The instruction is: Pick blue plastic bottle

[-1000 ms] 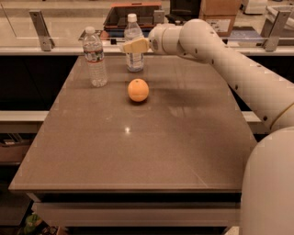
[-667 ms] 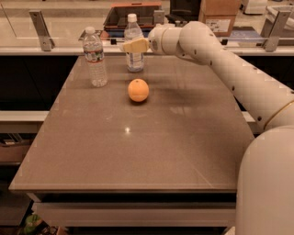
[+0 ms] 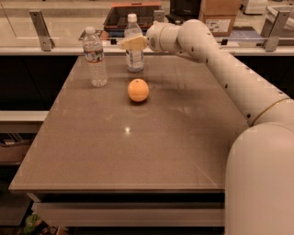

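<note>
The blue plastic bottle (image 3: pixel 134 60) stands upright at the far edge of the table, with a white cap and a pale blue-and-white label. My gripper (image 3: pixel 132 43) is at the bottle's upper body, reaching in from the right on the long white arm (image 3: pixel 216 59). Its beige tip is just below the bottle's shoulder. The bottle's base rests on the table.
A clear ribbed bottle (image 3: pixel 95 57) stands to the left of the blue one. An orange (image 3: pixel 138 90) lies in front of the blue bottle. The brown table (image 3: pixel 138 156) has a counter with a tray (image 3: pixel 133 13) and boxes behind it.
</note>
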`<state>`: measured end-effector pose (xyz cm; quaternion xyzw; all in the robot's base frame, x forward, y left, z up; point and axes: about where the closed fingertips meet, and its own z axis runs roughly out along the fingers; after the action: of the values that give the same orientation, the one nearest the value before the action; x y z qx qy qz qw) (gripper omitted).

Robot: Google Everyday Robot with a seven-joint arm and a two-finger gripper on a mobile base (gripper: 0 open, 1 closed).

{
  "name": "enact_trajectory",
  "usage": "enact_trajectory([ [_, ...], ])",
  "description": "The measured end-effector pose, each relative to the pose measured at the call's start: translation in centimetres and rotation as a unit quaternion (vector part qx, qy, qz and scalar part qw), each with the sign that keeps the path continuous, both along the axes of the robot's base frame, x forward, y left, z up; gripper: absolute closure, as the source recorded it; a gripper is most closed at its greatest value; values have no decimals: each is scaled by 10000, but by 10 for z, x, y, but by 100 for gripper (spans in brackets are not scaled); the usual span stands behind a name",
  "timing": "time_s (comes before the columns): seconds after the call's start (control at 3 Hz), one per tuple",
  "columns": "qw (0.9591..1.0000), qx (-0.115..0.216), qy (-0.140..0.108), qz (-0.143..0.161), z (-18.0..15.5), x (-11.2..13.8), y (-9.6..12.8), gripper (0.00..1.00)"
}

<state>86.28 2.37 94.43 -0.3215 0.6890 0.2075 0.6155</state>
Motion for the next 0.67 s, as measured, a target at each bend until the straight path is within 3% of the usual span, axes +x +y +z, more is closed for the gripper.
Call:
enact_trajectory([
  [0.67, 10000, 3, 14, 32, -2, 0, 5, 42],
])
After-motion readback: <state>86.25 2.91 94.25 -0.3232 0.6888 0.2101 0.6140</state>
